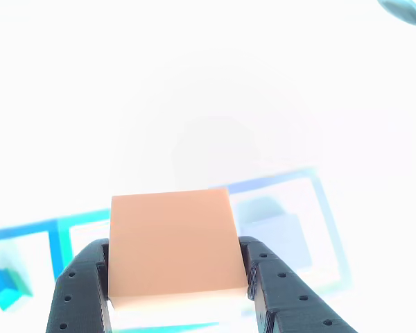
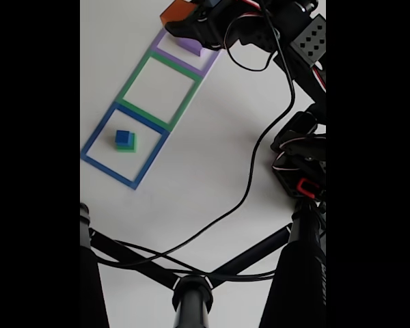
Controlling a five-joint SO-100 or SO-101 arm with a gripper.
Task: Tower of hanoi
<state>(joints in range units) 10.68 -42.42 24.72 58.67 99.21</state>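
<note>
The plain matte orange-yellow block [image 1: 172, 246] sits clamped between the two black perforated fingers of the claw [image 1: 177, 281], lifted off the white table [image 2: 212, 178]. In the fixed view the same block [image 2: 178, 11] hangs at about 12 o'clock, just beyond the far edge of the flat purple square outline [image 2: 186, 60], inside which the pale purple block [image 2: 190, 45] rests. The flat green square outline [image 2: 157, 89] next along is bare. In the flat blue square outline [image 2: 125, 145], toward 8 o'clock, the small blue cube [image 2: 123, 137] sits on the green block [image 2: 127, 145].

The step in hand appears to be carrying the orange-yellow block to a new square. The bare green outline looks the legal target, so the next move calls for swinging toward 7 o'clock, lowering squarely and opening the claw.
</note>
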